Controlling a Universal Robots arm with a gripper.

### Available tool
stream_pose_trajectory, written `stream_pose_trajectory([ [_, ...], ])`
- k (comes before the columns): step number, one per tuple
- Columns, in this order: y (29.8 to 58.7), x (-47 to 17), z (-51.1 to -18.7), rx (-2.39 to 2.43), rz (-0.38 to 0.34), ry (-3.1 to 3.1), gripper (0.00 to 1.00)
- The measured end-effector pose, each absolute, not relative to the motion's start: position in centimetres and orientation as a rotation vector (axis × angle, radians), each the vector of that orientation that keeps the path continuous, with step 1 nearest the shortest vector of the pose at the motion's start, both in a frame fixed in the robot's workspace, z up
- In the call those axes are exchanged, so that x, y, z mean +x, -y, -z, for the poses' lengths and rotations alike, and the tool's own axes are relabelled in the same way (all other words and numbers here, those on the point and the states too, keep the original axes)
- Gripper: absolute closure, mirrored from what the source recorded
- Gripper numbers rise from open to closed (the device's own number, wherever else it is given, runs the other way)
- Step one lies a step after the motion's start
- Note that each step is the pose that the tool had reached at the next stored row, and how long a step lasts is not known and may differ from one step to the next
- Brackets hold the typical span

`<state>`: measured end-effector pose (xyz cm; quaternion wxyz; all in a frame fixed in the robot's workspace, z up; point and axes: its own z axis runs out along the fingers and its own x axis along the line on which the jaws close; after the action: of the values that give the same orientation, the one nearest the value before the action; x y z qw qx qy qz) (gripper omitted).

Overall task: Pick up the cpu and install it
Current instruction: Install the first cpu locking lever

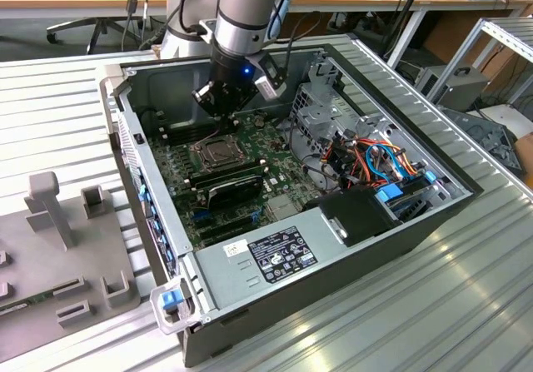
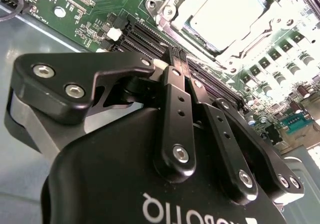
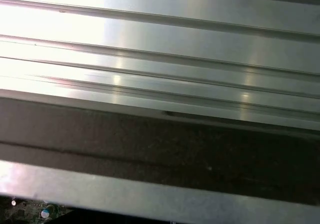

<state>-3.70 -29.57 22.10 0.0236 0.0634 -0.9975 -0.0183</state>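
Observation:
The cpu [image 2: 225, 13] is a pale silver square lying flat in the metal-framed socket [image 1: 215, 150] on the green motherboard [image 1: 250, 181], inside the open computer case. In the exterior view my gripper [image 1: 221, 114] hangs just above the board, a little behind the socket. In the second wrist view my gripper [image 2: 175, 58] has its two black fingers pressed together, with nothing seen between them. Their tips are over the memory slots beside the socket, apart from the cpu.
The case wall [image 1: 125, 131] rises close at the exterior view's left. A drive cage [image 1: 321, 97], a bundle of coloured cables [image 1: 375, 160] and a black box [image 1: 358, 214] stand at its right. A grey fixture tray [image 1: 58, 255] lies on the ribbed metal table [image 3: 200, 43].

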Motion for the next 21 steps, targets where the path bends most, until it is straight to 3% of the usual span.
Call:
stream_pose_trajectory([
  [21,29.6,-3.2,-20.6,0.196,0.057,3.084,0.89],
])
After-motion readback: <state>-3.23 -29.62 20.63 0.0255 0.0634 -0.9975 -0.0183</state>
